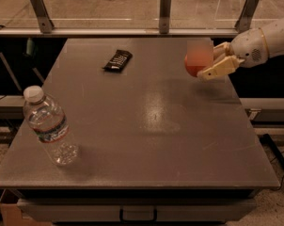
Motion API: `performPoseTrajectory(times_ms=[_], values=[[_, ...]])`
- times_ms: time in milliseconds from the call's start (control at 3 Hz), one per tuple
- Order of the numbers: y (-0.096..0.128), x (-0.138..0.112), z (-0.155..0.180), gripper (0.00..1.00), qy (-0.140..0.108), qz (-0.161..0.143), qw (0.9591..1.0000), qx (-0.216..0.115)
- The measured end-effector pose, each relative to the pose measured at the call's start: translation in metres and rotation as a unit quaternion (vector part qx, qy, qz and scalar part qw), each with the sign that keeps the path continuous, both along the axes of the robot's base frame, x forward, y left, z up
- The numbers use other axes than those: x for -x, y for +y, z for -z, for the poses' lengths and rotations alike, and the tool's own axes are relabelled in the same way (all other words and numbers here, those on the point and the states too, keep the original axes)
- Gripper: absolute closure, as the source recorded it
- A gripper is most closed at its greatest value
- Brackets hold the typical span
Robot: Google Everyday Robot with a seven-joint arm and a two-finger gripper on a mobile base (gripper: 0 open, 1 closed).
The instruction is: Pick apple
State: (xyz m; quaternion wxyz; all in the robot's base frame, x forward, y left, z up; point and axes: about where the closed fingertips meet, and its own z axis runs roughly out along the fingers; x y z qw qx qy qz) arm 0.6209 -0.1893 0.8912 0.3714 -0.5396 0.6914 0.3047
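One round red-orange apple is clamped between the closed fingers of the cream pincer, near the far right of the grey surface. A clear, white-capped plastic bottle stands front left, its contents unclear.

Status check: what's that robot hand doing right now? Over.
Gripper at far right of table, shut on apple. Apple seems lifted just off the surface. Bottle and dark packet far off; nothing blocking.
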Motion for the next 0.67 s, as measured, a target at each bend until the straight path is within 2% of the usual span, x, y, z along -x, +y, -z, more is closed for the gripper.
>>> performPoseTrajectory(times_ms=[333, 667], values=[[-0.011, 0.008, -0.043, 1.0, -0.009, -0.003, 0.9978, -0.065], [-0.01, 0.007, -0.054, 1.0, -0.018, -0.004, 0.9969, -0.076]])
